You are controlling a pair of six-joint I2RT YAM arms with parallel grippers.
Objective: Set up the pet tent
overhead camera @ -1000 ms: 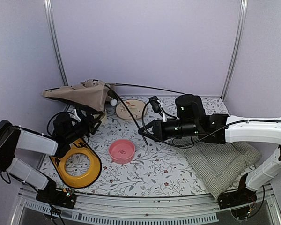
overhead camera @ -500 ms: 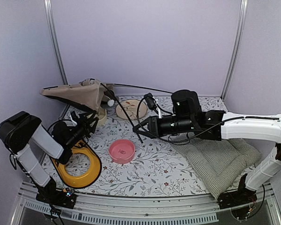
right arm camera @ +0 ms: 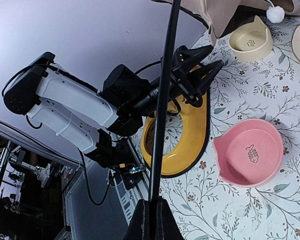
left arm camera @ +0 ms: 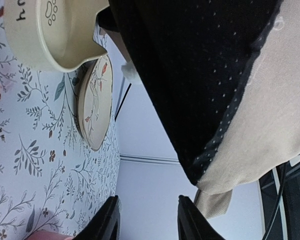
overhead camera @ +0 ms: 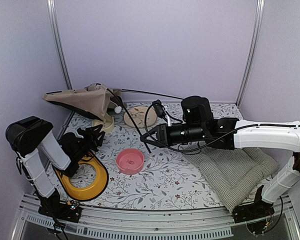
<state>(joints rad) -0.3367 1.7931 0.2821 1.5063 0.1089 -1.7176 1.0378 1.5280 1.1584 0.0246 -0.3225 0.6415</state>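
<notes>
The pet tent (overhead camera: pixel 84 100) is a crumpled beige heap at the back left, black lining (left arm camera: pixel 200 75) underneath, with a white pompom (overhead camera: pixel 119 108) dangling. One thin black pole (overhead camera: pixel 155 94) arcs off to the right. Another pole (right arm camera: pixel 162 110) slants down from the tent, and my right gripper (overhead camera: pixel 149 141) is shut on its lower end over the mat. My left gripper (overhead camera: pixel 96 131) sits low, below and in front of the tent. Its jaws (left arm camera: pixel 149 220) stand apart with nothing between them, the beige tent corner (left arm camera: pixel 215 200) just above one finger.
A pink bowl (overhead camera: pixel 130 161) lies mid-mat, with a yellow ring (overhead camera: pixel 85 175) beside the left arm. A cream bowl (overhead camera: pixel 104 123) and a patterned plate (overhead camera: pixel 140 116) sit near the tent. A green-checked cushion (overhead camera: pixel 235 172) lies under the right arm.
The left arm has folded back, its elbow raised, and its gripper has narrowed and dropped away from the tent. The right gripper has shifted slightly left with the pole.
</notes>
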